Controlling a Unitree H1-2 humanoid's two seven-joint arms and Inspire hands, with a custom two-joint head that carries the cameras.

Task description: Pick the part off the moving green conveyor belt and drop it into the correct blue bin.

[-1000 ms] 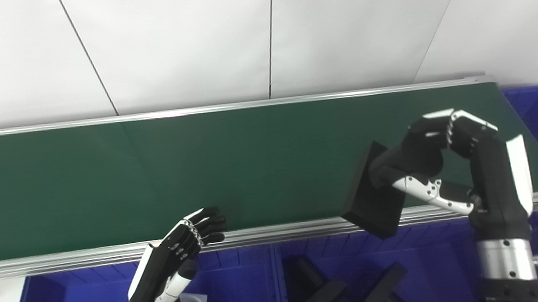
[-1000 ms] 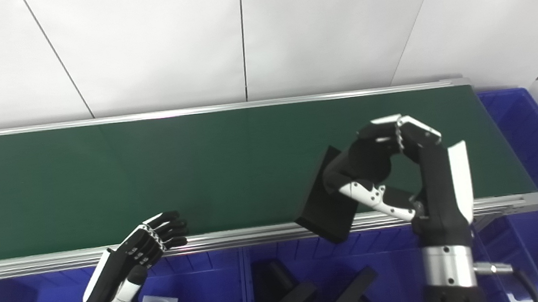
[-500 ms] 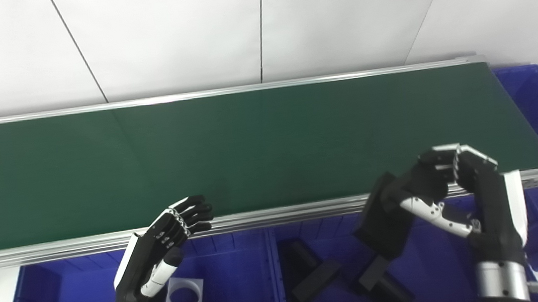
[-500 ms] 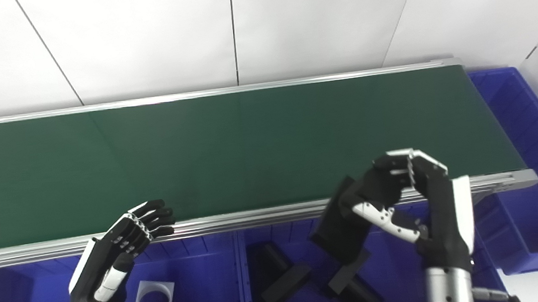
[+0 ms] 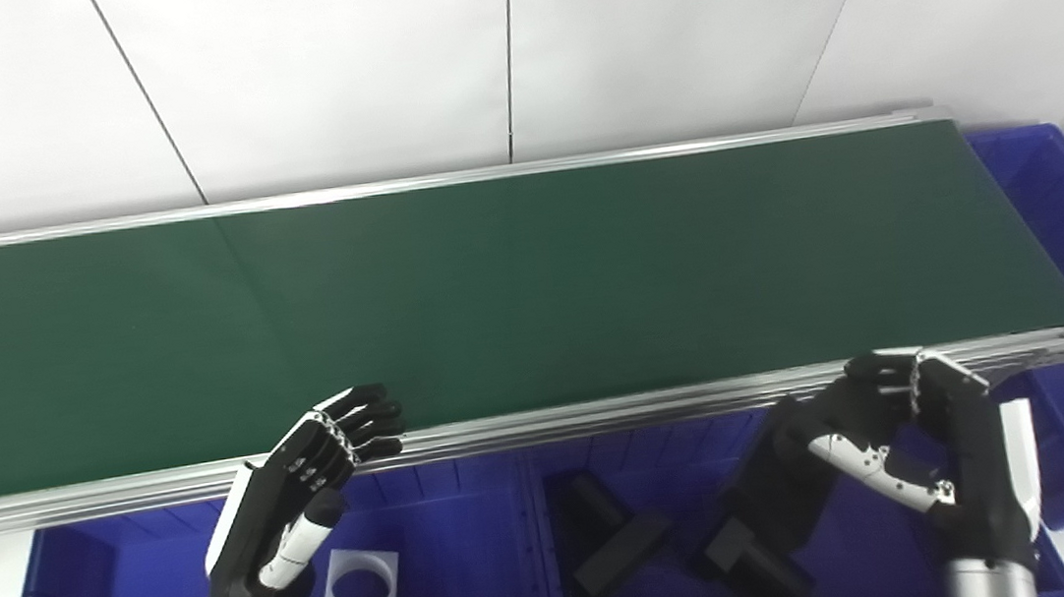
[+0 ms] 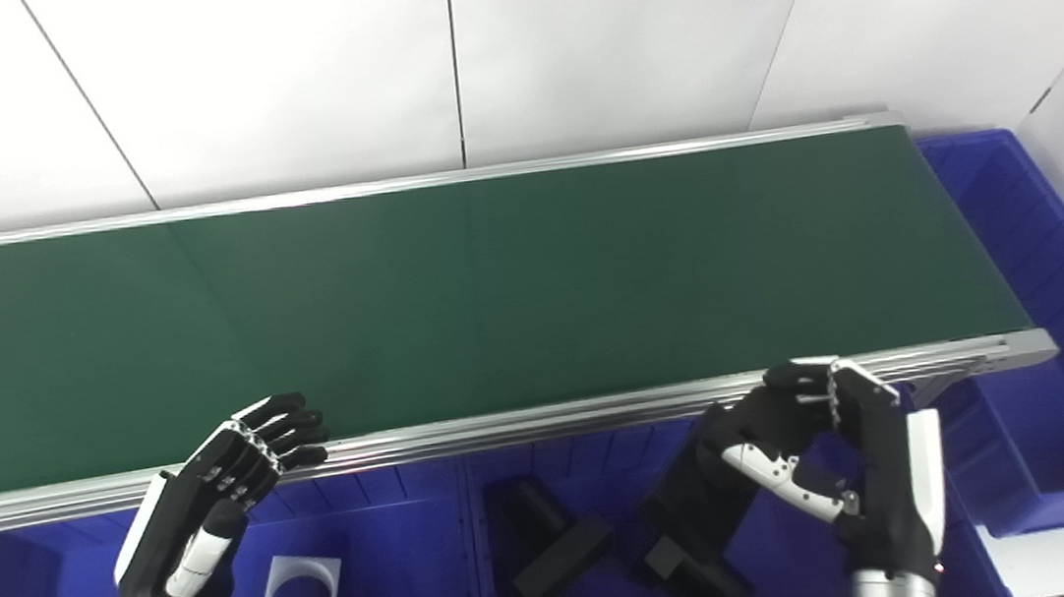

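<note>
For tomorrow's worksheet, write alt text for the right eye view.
The right hand holds a black part over a blue bin of black parts, below an empty green conveyor belt. The open left hand waits over a bin with white ring pieces.

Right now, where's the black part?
In the right hand, low over the middle blue bin, just above the other black parts there.

Factory-style sorting station: green conveyor belt (image 5: 511, 291), blue bins (image 5: 461, 563).
</note>
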